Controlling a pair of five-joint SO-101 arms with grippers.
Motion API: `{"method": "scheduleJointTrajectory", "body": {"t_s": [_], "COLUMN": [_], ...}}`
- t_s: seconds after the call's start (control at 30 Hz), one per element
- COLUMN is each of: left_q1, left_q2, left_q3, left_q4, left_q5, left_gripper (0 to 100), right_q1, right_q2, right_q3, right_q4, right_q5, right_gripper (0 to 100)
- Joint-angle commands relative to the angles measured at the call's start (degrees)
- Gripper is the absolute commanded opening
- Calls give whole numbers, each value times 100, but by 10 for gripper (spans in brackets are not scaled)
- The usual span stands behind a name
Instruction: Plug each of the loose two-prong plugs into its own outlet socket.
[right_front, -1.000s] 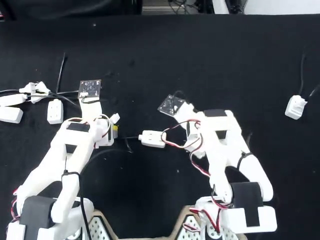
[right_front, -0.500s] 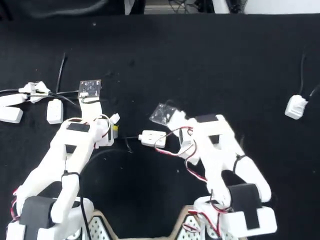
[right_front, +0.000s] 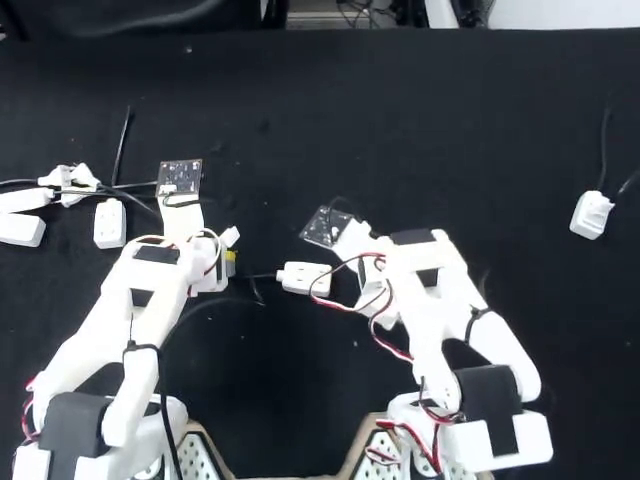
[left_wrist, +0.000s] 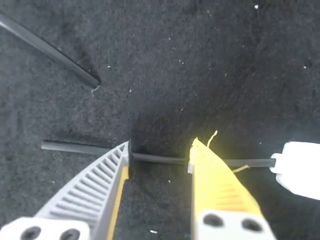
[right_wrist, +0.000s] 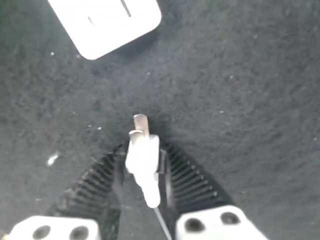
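White plug sits clamped in the right gripper, which has swung left, bringing the prongs near the outlet socket at the middle of the tabletop, still apart. Left gripper, half open, straddles the socket's black cord; insertion likely comes next.

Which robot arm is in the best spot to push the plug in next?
Right. The right gripper holds the white plug, prongs aimed at the white socket just ahead. The left gripper is open over a black cable, with no plug.
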Motion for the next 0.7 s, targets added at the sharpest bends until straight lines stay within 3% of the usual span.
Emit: {"method": "scheduleJointTrajectory", "body": {"t_s": [0.0, 0.1, 0.23, 0.43, 0.67], "left_q1": [-66, -66, -66, -66, -66], "left_q2": [-211, -211, -211, -211, -211], "left_q3": [-92, -92, -92, -92, -92], "left_q4": [-44, -53, -53, -44, -53], "left_q5": [44, 44, 44, 44, 44], "left_gripper": [195, 195, 195, 195, 195], "right_q1": [448, 686, 747, 853, 1327], "right_q2": [4, 4, 4, 4, 4], "right_q3": [-251, -338, -171, -48, -48], "right_q4": [-79, -141, -123, -114, -141], "right_q5": [-105, -105, -343, 26, 413], "right_gripper": [14, 26, 172, 96, 92]}}
